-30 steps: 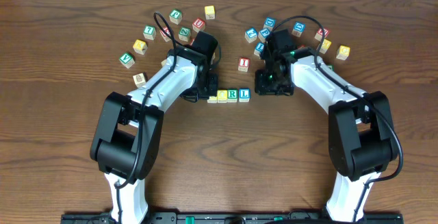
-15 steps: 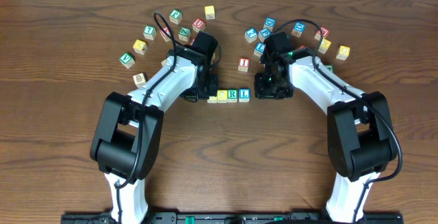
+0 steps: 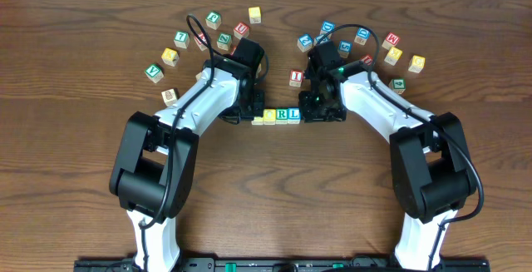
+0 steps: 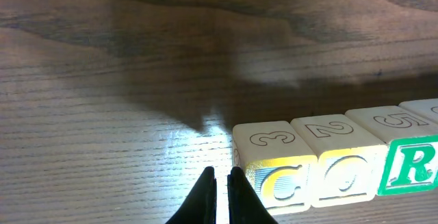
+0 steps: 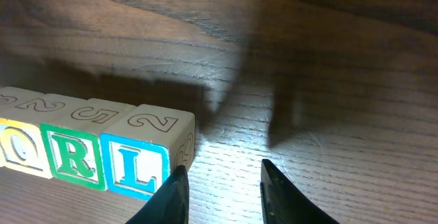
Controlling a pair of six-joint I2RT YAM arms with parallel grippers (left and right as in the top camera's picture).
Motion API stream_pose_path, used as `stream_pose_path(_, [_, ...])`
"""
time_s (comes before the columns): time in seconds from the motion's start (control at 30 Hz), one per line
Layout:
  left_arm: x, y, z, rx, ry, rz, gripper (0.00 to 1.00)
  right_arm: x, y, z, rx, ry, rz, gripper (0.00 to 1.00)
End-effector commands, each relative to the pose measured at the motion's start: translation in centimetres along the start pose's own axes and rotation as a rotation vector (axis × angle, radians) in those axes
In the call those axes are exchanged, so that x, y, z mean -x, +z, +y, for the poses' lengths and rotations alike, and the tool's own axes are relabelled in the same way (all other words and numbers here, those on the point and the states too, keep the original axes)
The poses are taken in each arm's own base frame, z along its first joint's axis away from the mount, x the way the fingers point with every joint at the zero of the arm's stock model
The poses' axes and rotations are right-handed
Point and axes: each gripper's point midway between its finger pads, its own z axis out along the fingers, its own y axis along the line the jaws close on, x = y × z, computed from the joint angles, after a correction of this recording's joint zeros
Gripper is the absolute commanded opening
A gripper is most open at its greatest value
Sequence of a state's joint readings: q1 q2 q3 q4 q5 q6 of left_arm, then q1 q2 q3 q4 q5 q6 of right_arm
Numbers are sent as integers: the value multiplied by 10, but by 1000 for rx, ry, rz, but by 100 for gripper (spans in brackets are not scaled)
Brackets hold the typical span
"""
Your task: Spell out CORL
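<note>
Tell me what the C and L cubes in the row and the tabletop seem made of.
C cube and L cube: likely pale bare wood, matte, with light unpainted sides, outlined numerals on one face and coloured letters on another. Table: dark wood or wood-look laminate, with long grain lines and a slight sheen under the light; I cannot tell which.

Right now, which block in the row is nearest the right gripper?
The blue L block, the end one; the green R block comes next.
</note>
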State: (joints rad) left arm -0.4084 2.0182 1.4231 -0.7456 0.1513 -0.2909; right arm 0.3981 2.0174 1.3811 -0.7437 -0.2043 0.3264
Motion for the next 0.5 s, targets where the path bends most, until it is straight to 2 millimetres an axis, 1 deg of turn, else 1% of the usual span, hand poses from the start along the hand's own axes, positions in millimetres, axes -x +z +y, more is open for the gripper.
stream_pose_path(0.0, [-4, 5, 1, 3, 0, 16, 8, 4, -8, 12, 18, -14, -27, 30])
stream_pose_path(0.2, [-4, 5, 1, 3, 0, 16, 8, 5, -8, 13, 16, -17, -31, 30])
stream_pose_path(0.3, [-4, 5, 0, 3, 0, 16, 8, 8, -10, 6, 4, -6, -38, 28])
stream_pose_path(0.47, [-4, 4, 0, 3, 4, 15, 8, 13, -20, -1, 4, -9, -59, 28])
